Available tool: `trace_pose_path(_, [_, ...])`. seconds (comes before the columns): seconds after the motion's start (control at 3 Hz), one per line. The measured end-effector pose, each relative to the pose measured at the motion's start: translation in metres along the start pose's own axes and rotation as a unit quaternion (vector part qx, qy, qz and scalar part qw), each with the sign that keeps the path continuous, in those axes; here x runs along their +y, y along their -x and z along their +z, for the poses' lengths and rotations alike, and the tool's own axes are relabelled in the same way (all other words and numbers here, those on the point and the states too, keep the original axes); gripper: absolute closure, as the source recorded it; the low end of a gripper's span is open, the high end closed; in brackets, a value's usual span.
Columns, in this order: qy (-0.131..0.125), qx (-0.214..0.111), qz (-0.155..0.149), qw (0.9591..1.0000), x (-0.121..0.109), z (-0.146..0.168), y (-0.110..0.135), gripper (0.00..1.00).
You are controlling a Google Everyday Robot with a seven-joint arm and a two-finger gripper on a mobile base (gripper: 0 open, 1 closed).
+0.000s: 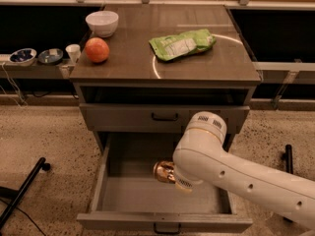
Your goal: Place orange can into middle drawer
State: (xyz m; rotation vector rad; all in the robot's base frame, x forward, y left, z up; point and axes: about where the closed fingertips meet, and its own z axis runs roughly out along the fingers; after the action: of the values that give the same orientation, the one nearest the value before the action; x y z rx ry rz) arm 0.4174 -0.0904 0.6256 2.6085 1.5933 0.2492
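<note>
The orange can is shiny gold-orange and sits at the end of my white arm, low inside the open middle drawer. My gripper is shut on the can and is mostly hidden behind the wrist. The can hangs over the drawer's back centre, just above its grey floor. The drawer is pulled fully out, with its small black handle at the bottom edge of the view.
Above is a closed shallower drawer. On the cabinet top are an orange fruit, a white bowl and a green snack bag. Small bowls and a cup stand left. A black leg crosses the floor.
</note>
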Motion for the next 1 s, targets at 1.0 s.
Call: trace_pose_path(1.0, [-0.076, -0.038, 0.057, 0.9948, 0.026, 0.187, -0.015, 1.0])
